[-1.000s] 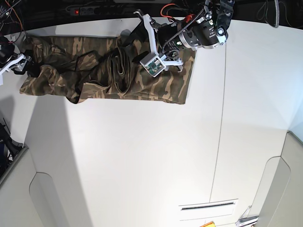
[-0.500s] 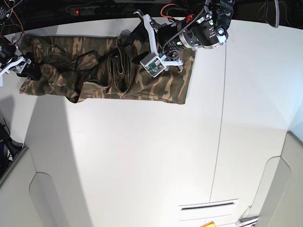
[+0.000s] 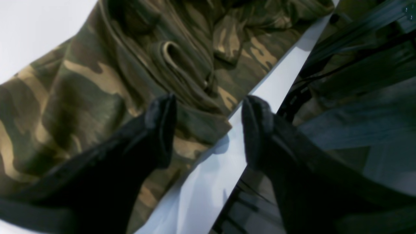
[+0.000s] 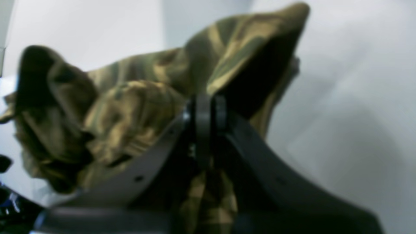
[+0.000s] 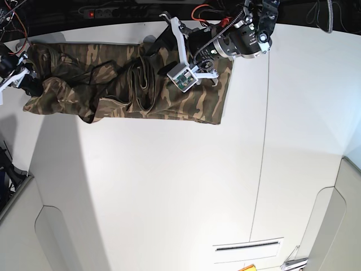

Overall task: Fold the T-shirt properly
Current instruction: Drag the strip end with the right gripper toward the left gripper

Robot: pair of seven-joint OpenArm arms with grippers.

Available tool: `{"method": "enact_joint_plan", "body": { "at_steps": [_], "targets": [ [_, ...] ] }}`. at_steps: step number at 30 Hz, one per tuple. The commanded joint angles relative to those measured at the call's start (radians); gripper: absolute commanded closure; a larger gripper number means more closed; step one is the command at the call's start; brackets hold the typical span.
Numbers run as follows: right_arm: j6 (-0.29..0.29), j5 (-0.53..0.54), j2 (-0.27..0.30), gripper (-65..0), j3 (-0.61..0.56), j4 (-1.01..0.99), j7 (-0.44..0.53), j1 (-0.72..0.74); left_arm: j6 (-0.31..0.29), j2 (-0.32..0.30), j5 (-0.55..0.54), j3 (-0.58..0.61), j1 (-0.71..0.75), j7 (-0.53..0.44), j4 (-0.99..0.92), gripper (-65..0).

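T-shirt (image 5: 130,84): camouflage cloth, lay rumpled in a long band along the far edge of the white table (image 5: 186,186), reaching toward its far left corner. Left gripper (image 3: 208,130): fingers (image 3: 161,113) stood wide apart, straddling the shirt's edge at the table's far edge, holding nothing. Right gripper (image 4: 204,110): fingers pinched together on a bunched fold of the T-shirt near the far left corner.

White table (image 5: 169,186), black power strip (image 5: 104,12) with red light glowing beyond its far edge.
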Motion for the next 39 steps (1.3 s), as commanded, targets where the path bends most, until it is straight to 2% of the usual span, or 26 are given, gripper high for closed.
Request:
{"method": "enact_joint_plan", "body": {
  "at_steps": [1, 3, 11, 21, 24, 26, 29, 33, 37, 39],
  "targets": [
    [0.014, 0.041, 0.019, 0.0, 0.006, 0.041, 0.01, 0.008, 0.01, 0.003, -0.023, 0.001, -0.002, -0.033, 0.008, -34.4],
    [0.013, 0.045, 0.019, 0.0, 0.006, 0.093, 0.005, 0.008, 0.036, 0.003, -0.022, 0.001, -0.002, -0.058, -0.005, -34.4],
    [0.01, 0.048, 0.016, 0.0, 0.006, 0.284, -0.032, 0.016, 0.035, 0.011, -0.019, 0.001, -0.035, -0.085, -0.109, -34.4],
    [0.009, -0.008, 0.016, -0.3, 0.006, 0.16, -0.031, 0.015, 0.035, 0.011, -0.014, 0.001, -0.053, -0.085, -0.152, -34.4],
    [0.009, -0.014, 0.017, -21.5, 0.006, 0.068, -0.01, 0.016, 0.035, 0.011, -0.014, 0.001, -0.053, -0.085, -0.152, -34.4],
    [0.009, -0.05, 0.017, -28.8, 0.006, 0.013, 0.039, 0.016, 0.035, 0.01, -0.014, 0.001, -0.053, -0.084, -0.152, -34.4],
    [0.009, -0.125, 0.017, -29.5, 0.006, -0.037, 0.117, 0.016, 0.035, 0.01, -0.013, 0.001, -0.053, -0.084, -0.152, -34.4],
    [0.002, -0.169, 0.019, -29.7, 0.006, -0.047, 0.142, 0.016, 0.035, 0.01, -0.013, 0.001, -0.053, -0.084, -0.152, -34.4],
    [0.002, -0.188, 0.028, -41.9, 0.006, -0.048, 0.142, 0.016, 0.035, 0.01, -0.013, 0.001, -0.053, -0.084, -0.152, -34.4],
    [0.002, -0.192, 0.037, -43.9, 0.006, -0.048, 0.142, 0.016, 0.035, 0.01, -0.013, 0.001, -0.052, -0.08, -0.152, -34.4]
  ]
}}
